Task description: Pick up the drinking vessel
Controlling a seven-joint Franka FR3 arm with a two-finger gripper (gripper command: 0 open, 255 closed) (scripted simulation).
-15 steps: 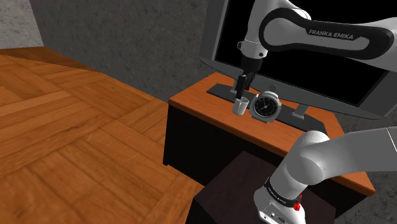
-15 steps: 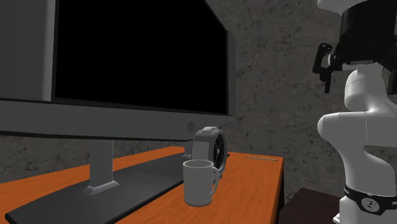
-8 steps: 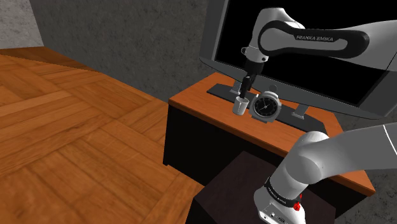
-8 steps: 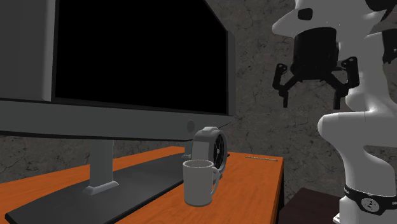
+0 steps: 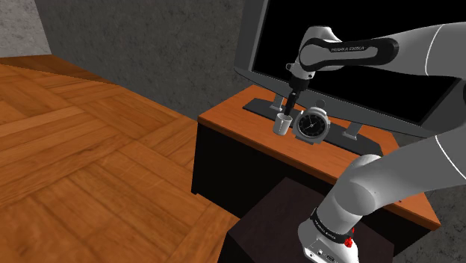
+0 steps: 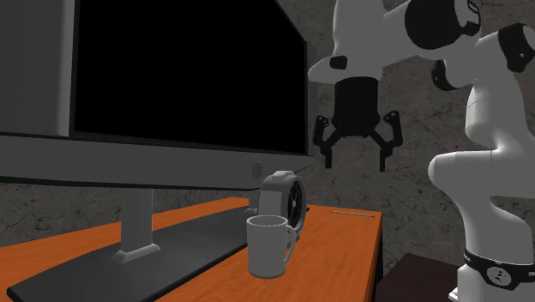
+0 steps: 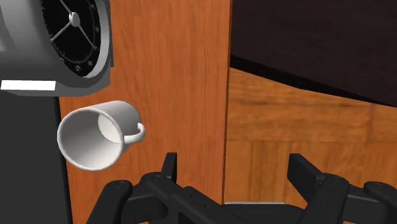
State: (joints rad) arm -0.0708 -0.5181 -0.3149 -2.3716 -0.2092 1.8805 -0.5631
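Jaws stand wide apart, holding nothing, and hang in the air above the table (image 6: 347, 249), off to one side of the white mug (image 7: 95, 135) rather than over it. We judge the step in hand to be the approach. Doing it well means first sliding sideways until the mug's open mouth sits midway between the jaws, and only then going down. The mug stands upright between the monitor's grey base (image 6: 180, 254) and the table's edge. Its handle (image 7: 143, 132) points toward the line of the jaws, so as they stand they would close along the handle. We would likely turn the wrist so that they close across the round body, or set one inside the rim and one outside. The alarm clock (image 6: 285, 199) stands just beside the mug and the base lies close on its other side, so room looks tight. We keep the descent straight and the closing slow, lest a jaw nudge the clock or tip the mug.
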